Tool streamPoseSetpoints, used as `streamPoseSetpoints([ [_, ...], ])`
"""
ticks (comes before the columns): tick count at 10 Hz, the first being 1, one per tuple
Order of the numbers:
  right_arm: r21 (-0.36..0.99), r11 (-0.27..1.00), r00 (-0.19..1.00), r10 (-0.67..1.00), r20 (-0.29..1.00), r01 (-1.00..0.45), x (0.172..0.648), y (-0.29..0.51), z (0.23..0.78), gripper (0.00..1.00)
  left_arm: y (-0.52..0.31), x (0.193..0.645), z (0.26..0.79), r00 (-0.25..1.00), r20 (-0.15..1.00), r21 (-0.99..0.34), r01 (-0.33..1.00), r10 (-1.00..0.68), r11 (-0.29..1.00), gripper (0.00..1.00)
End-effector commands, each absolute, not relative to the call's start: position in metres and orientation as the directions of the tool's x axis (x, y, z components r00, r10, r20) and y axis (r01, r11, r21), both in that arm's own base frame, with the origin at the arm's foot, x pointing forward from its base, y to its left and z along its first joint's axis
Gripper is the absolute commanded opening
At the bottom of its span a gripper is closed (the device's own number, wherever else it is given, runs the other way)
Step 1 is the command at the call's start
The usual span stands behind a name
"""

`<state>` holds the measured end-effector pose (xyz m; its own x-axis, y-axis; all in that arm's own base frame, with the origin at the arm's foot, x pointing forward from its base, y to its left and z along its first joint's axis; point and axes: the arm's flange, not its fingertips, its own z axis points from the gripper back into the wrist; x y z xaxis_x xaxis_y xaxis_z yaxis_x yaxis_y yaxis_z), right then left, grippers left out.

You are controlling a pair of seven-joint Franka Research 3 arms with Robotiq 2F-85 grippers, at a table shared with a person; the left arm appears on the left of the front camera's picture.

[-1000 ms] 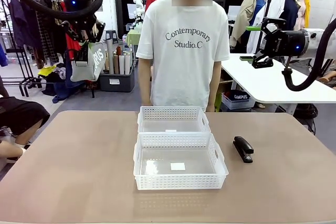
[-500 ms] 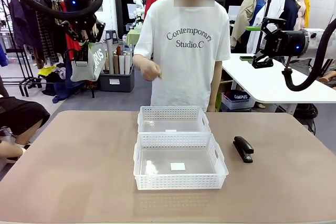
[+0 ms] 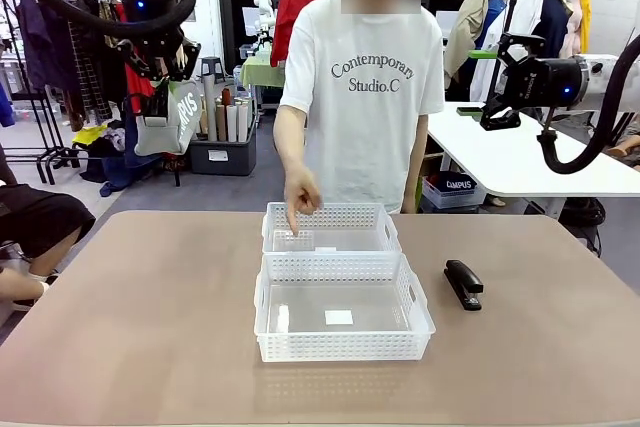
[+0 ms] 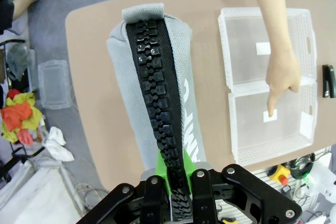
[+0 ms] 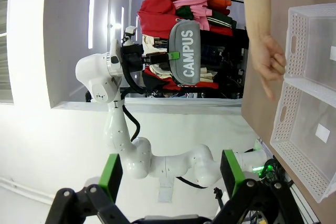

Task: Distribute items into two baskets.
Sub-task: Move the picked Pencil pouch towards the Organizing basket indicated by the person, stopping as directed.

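a: what has moved since half a second ago?
b: the person's hand [image 3: 300,194] came down from chest height and now points one finger into the far basket [image 3: 385,219]. both arms kept their place.
a: where are the items?
b: the grey "campus" zip pouch [image 3: 172,125] hangs high at the left, well above the table [image 3: 130,327]. the left gripper [image 3: 160,72] is clamped tight on its zip end. the black stapler [image 3: 463,284] lies on the table just beside the near basket [image 3: 340,349], on its right, not touching it.
a: and the right gripper?
b: the right gripper [image 5: 170,176] is spread wide and holds nothing, high at the right.
a: how far is the task?
b: i judge it is at the beginning. the two baskets have no item inside, so two placements are left. the finger probably says the pouch goes in the far basket.
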<state>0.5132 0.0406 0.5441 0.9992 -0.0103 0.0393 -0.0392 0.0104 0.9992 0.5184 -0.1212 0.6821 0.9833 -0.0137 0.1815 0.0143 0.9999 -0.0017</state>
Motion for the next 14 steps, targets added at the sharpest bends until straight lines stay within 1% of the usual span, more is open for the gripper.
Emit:
streamPoseSetpoints([
  [1, 0.999, 0.011, 0.999, -0.011, 0.043, -0.043, 0.513, 0.040, 0.546, 1.00, -0.120, 0.515, 0.683, 0.983, 0.184, 0.002, 0.012, -0.012, 1.000, 0.00],
  [11, 0.999, 0.011, 0.999, -0.011, 0.043, -0.043, 0.513, 0.040, 0.546, 1.00, -0.121, 0.518, 0.682, 0.983, 0.182, -0.002, 0.014, -0.014, 1.000, 0.00],
  [12, 0.999, 0.011, 0.999, -0.011, 0.043, -0.043, 0.513, 0.040, 0.546, 1.00, -0.127, 0.515, 0.679, 0.978, 0.136, 0.036, 0.157, -0.160, 0.987, 0.00],
  [14, 0.999, 0.011, 0.999, -0.011, 0.043, -0.043, 0.513, 0.040, 0.546, 1.00, -0.150, 0.512, 0.680, 0.920, 0.117, 0.025, 0.373, -0.373, 0.927, 0.00],
])
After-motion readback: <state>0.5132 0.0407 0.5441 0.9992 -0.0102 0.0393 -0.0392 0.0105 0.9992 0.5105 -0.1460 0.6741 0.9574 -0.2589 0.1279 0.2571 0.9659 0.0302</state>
